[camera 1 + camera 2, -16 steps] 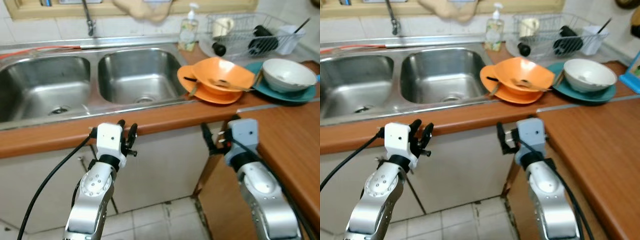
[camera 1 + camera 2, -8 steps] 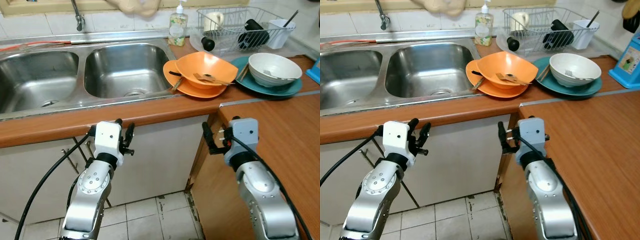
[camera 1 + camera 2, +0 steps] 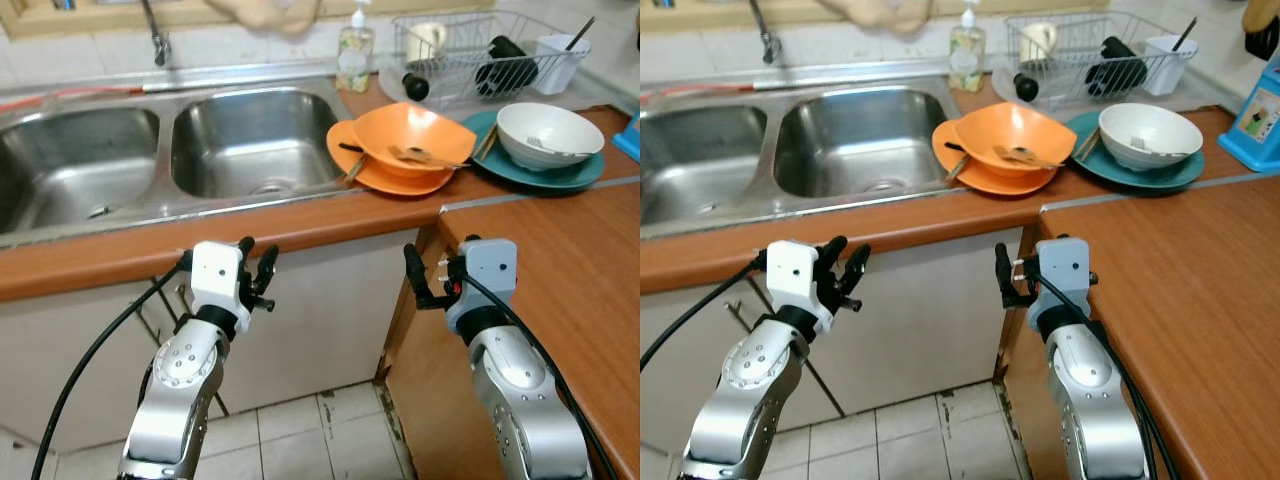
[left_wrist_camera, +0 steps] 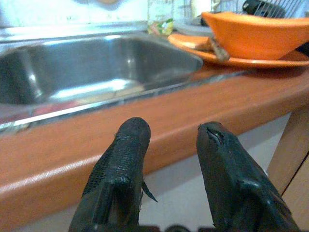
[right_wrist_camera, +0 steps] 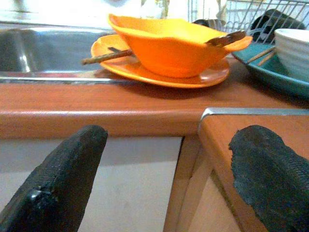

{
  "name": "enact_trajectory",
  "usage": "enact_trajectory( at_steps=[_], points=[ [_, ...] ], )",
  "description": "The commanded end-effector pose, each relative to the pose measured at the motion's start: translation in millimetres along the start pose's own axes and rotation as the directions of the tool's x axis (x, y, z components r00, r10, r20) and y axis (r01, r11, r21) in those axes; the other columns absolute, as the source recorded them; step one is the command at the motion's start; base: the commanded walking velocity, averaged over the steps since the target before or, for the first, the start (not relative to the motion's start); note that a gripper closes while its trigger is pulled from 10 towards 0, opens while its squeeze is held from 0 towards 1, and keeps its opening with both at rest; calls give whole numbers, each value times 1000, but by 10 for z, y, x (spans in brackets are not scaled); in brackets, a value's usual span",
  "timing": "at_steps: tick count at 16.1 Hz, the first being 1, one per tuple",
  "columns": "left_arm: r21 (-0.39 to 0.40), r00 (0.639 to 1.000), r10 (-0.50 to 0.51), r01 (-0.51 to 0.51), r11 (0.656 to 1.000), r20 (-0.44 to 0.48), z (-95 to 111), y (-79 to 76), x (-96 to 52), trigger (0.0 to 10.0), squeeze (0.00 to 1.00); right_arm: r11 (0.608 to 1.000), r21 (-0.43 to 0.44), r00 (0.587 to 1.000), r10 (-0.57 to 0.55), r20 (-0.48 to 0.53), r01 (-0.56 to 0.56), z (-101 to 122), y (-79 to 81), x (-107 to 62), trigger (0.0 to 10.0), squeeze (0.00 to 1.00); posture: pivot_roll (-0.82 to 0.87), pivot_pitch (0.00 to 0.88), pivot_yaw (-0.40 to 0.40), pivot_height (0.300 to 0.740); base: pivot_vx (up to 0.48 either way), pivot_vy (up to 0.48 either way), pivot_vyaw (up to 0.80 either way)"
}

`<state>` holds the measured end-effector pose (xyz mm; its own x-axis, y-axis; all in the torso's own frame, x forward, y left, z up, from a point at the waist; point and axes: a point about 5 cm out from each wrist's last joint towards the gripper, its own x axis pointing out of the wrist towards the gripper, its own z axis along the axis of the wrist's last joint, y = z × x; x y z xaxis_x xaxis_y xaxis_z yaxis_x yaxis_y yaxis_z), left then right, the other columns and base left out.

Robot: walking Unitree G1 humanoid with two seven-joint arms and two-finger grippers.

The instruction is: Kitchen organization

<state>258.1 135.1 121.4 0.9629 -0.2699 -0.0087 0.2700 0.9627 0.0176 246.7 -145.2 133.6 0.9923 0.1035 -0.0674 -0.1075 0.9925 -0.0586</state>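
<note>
An orange bowl [image 3: 430,140] holding a fork sits on an orange plate [image 3: 362,176] on the wooden counter, just right of the double steel sink [image 3: 250,140]. Chopsticks lie on the plate. Farther right, a white bowl [image 3: 548,135] rests on a teal plate [image 3: 565,180]. My left gripper [image 3: 256,258] hangs open and empty just below the counter's front edge, in front of the right basin. My right gripper [image 5: 169,145] is wide open and empty, level with the counter edge below the orange bowl [image 5: 169,46]; one finger [image 3: 410,265] sticks out left of the wrist.
A wire dish rack [image 3: 480,50] with a mug and utensils stands at the back right, a soap bottle [image 3: 354,60] beside it. The faucet [image 3: 155,40] rises behind the sink. A blue box [image 3: 1260,115] stands far right. Cabinet doors and tiled floor lie below.
The whole picture has shifted as the camera moved back and steadied. Both grippers keep the same open pose below the counter edge; the dishes have not moved.
</note>
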Motion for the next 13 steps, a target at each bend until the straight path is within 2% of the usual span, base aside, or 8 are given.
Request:
enact_trajectory(
  at_steps=[1,5,8,13],
  points=[
    [-3,1000,-10,10,1000,24,73,2,10,10000,0,1000,9,999,-13,33,12,71,-14,-4,10000,0,-108,0,36,740,345,0,0],
    [-4,996,-6,6,1000,87,190,22,16,10000,0,1000,23,998,-17,65,16,113,-30,-18,10000,0,-106,0,35,740,344,0,0],
    [-3,996,-12,13,1000,92,201,19,6,10000,0,1000,24,997,-2,71,0,108,-7,-68,10000,0,-104,0,34,740,346,0,0],
    [-3,996,-26,26,1000,85,184,5,16,10000,0,1000,17,997,-5,71,4,106,-1,-60,10000,0,-112,0,43,740,331,0,0]
  ],
)
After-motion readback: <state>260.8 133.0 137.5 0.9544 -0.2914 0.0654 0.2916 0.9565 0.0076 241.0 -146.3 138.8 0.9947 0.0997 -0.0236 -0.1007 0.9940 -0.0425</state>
